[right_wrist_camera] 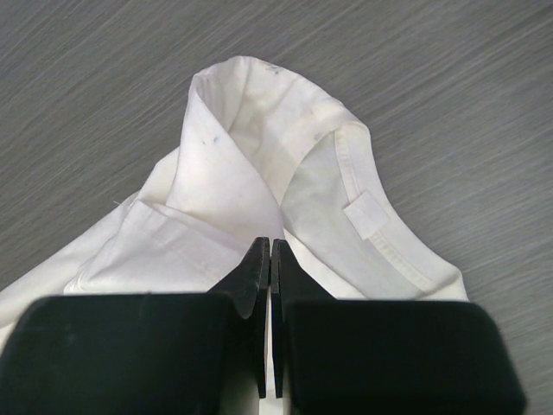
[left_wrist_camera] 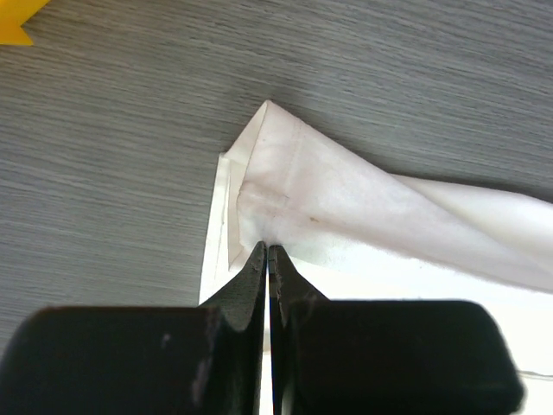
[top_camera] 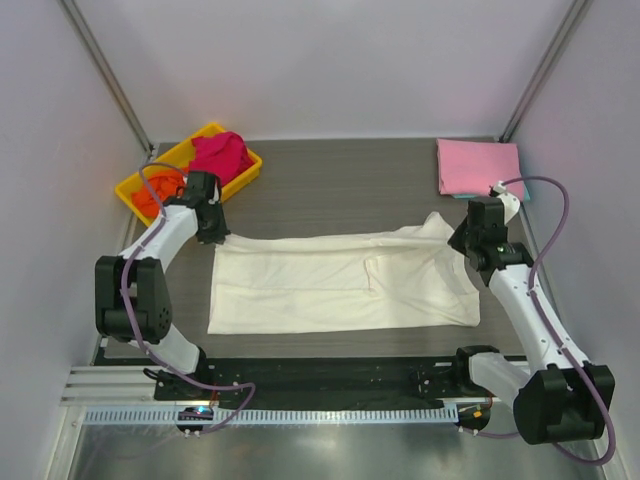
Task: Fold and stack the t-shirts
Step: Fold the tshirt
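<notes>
Left fingers (left_wrist_camera: 262,259) pressed together on a hem corner of the cream-white short-sleeved cloth t-shirt (left_wrist_camera: 346,199); right fingers (right_wrist_camera: 263,255) likewise closed, clamped on a fold of the same shirt just beside its collar band. Overhead view: left fingers (top_camera: 220,234) sit at the shirt's far-left corner and right fingers (top_camera: 456,240) at its far-right corner, with the far edge drawn up into a narrow taut strip between them. The cream-white shirt (top_camera: 340,285) lies spread on the dark wood-grain counter (top_camera: 340,190), long axis running left to right, hem toward my left arm, collar toward my right. The rest of the cloth lies flat on the near side of both grips, toward my bases. Judgement: lengthwise fold in hand, so the coming move likely carries the held edge toward me over the flat part, both arms travelling together so the strip stays parallel to the long axis; neither arm is nearer, each owns one end. Risk: uneven travel would skew the fold. A folded pink t-shirt (top_camera: 478,167) rests at far right, well apart from my right fingers. A yellow plastic tray (top_camera: 130,187) at far left holds a crumpled magenta t-shirt (top_camera: 220,155) and an orange t-shirt (top_camera: 158,192), both unfolded.
</notes>
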### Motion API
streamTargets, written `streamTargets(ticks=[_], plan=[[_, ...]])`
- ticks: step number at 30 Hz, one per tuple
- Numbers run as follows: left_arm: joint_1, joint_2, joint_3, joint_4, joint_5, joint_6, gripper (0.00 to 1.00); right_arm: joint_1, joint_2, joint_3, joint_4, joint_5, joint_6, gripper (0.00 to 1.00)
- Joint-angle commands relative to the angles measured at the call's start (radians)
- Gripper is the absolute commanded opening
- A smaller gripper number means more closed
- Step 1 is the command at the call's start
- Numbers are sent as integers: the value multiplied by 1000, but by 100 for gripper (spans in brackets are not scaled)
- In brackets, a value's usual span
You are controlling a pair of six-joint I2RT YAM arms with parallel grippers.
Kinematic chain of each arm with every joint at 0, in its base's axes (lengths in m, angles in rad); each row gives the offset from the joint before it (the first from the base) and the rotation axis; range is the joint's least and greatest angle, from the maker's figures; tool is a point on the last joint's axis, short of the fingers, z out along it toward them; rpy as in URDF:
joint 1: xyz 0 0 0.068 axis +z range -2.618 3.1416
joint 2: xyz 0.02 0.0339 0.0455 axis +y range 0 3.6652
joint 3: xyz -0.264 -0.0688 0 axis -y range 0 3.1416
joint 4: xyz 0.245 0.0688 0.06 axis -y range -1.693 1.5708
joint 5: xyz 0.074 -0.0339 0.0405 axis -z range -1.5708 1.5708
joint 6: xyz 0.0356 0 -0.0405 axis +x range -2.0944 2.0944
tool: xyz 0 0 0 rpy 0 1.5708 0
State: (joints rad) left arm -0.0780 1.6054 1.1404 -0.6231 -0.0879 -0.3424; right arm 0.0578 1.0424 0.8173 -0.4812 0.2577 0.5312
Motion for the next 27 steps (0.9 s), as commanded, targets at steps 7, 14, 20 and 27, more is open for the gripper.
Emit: streamTargets(ticks=[7, 14, 20, 27], plan=[[6, -96, -31, -3, 14, -38, 0, -3, -107, -4, -132, 55, 104, 1], [7, -142, -83, -12, 13, -47, 0, -3, -150, -58, -169, 17, 142, 1], [7, -160, -129, -35, 5, -78, 0, -1, -209, -151, -177, 5, 187, 1], [6, -180, -154, -43, 10, -102, 0, -1, -257, -161, -191, 12, 188, 1]])
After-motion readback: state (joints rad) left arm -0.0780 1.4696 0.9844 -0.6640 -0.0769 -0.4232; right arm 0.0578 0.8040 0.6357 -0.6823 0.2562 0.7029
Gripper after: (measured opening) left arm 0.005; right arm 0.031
